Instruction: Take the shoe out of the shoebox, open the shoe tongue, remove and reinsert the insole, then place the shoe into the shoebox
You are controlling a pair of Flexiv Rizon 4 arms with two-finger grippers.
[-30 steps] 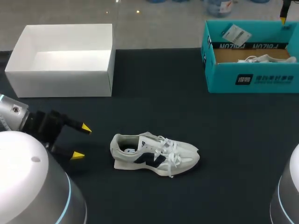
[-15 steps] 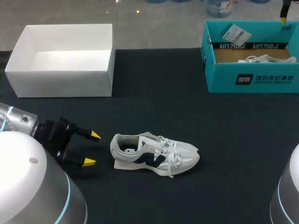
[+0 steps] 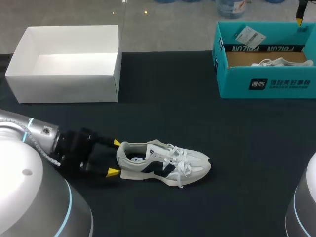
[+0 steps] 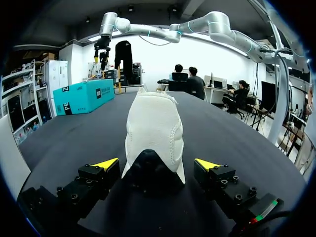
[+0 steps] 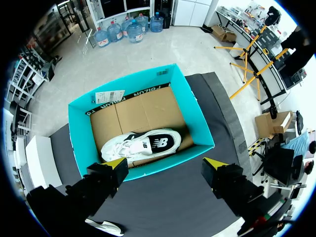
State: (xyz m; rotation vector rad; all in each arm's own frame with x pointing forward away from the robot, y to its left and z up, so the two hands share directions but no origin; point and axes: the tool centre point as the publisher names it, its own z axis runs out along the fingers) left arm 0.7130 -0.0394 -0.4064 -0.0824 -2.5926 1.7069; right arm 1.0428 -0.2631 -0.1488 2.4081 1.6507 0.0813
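- Shoe point(image 3: 163, 163) sits on its sole on the tabletop point(image 3: 222, 148), well apart from the shoebox point(image 3: 264, 74), with its toe toward our right.
- Our left tool point(image 3: 115, 158) is low at the heel. It's wide open, with one yellow tip on each side of the heel and neither one touching it.
- Our right tool point(image 5: 165, 164) hangs open above the teal shoebox, and a second shoe point(image 5: 140, 143) is lying inside.
- White box point(image 3: 66, 64) sits at the back left, open on top.
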